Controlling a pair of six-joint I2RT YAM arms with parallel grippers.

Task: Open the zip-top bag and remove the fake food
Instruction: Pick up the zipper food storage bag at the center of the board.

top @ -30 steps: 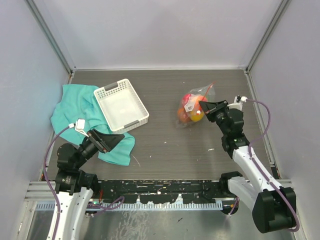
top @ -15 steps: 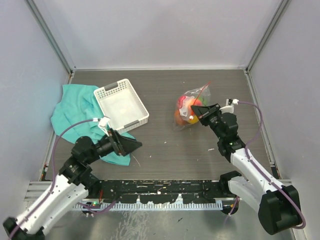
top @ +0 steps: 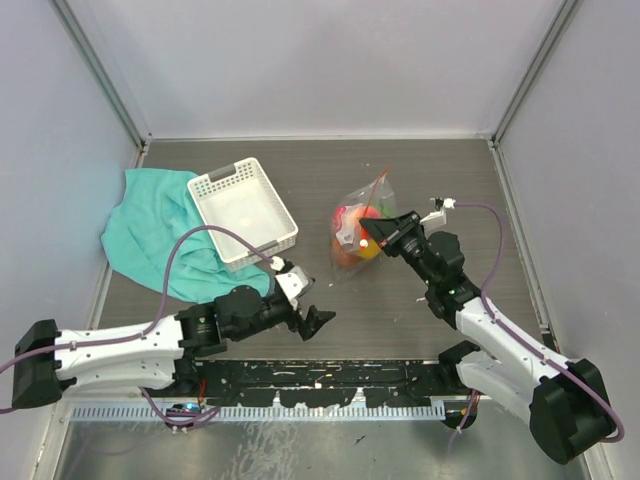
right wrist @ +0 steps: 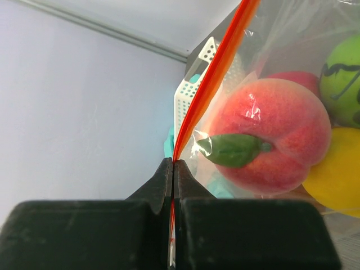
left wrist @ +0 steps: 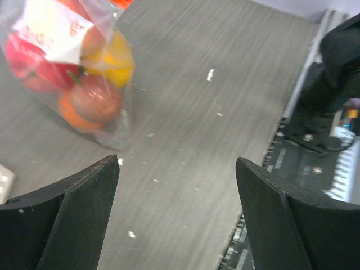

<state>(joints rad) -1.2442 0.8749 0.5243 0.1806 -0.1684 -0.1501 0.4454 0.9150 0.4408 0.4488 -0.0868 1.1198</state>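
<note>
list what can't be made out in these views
Top view: fake food count in the zip-top bag; pieces overlap, too small.
Left wrist view: print on the white label; blurred, cut by the top edge.
Right wrist view: zipper strip ends; right fingers cover one, top edge cuts the other.

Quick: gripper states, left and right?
Left gripper: open, empty, short of the bag.
Right gripper: shut on the bag's zipper strip.
</note>
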